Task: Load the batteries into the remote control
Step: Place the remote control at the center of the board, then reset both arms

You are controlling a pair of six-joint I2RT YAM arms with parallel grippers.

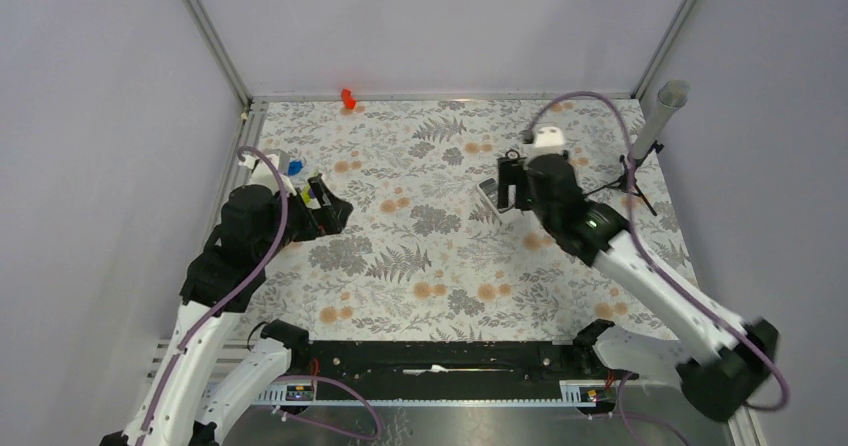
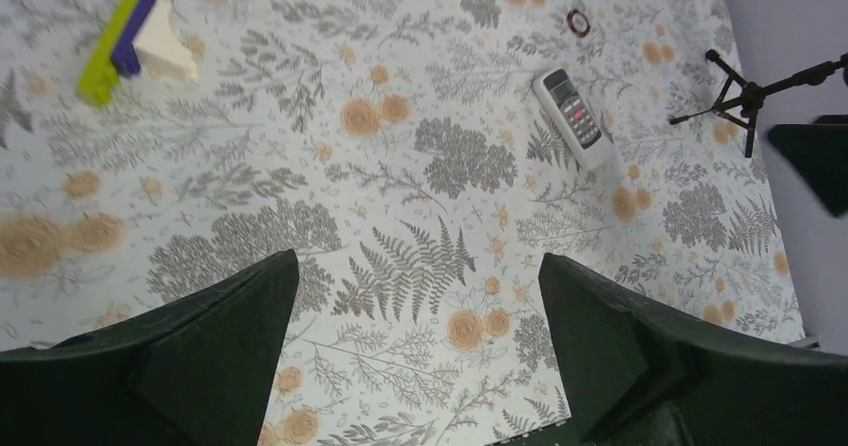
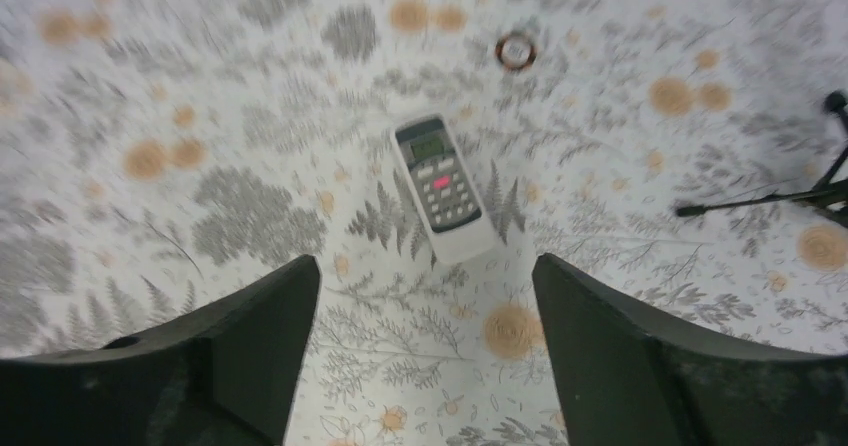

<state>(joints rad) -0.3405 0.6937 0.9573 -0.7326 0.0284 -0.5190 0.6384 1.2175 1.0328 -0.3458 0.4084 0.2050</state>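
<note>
Two grippers, both spread wide and empty: left gripper (image 2: 417, 263) hangs over the floral mat (image 2: 400, 166), right gripper (image 3: 427, 261) just short of the remote control (image 3: 445, 188). Remote lies face up on the mat, screen end pointing toward a small dark ring (image 3: 515, 51), apart from it. Right wrist view smeared; button markings unreadable. From above, the right gripper hides part of the remote. Tripod stand (image 3: 760, 200) cut off at frame edge.

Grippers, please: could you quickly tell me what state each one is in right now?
Left gripper: open, holding nothing.
Right gripper: open, holding nothing; the remote control lies untouched below it.
</note>
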